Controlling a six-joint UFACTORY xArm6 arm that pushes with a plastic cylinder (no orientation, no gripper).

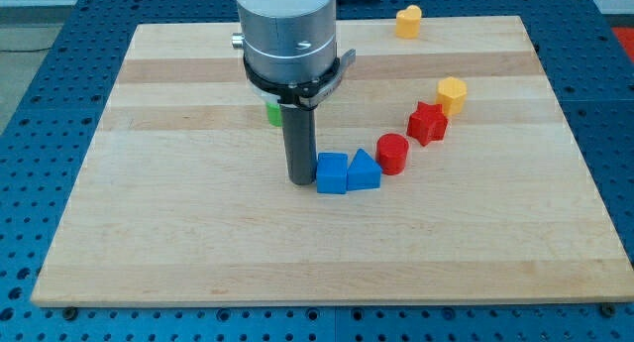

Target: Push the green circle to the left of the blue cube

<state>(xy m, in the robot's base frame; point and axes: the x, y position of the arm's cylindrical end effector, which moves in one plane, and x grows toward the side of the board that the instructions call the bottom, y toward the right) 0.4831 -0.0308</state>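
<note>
While my tip (300, 181) rests on the wooden board (178, 233), it sits just to the view's left of the blue cube (332, 173), touching it or very nearly so; I cannot tell which. I have no jaws on this arm, only the straight dark rod, so nothing is being held. The green circle (270, 112) is mostly hidden behind the arm's grey housing (287, 30); only a small green sliver shows at the housing's left edge, above and to the view's left of the cube and well apart from it. Its round shape cannot be made out from what shows.

Touching the cube on its right is a blue triangular block (364, 171). From there a loose arc climbs toward the view's upper right: a red cylinder (392, 154) just beside the blue triangular block, then a red star-shaped block (428, 122), then a yellow hexagonal block (452, 94) right next to the star. Another yellow block (408, 21), heart-like in outline, sits alone near the board's top edge. Around the board lies a blue perforated table (40, 45).
</note>
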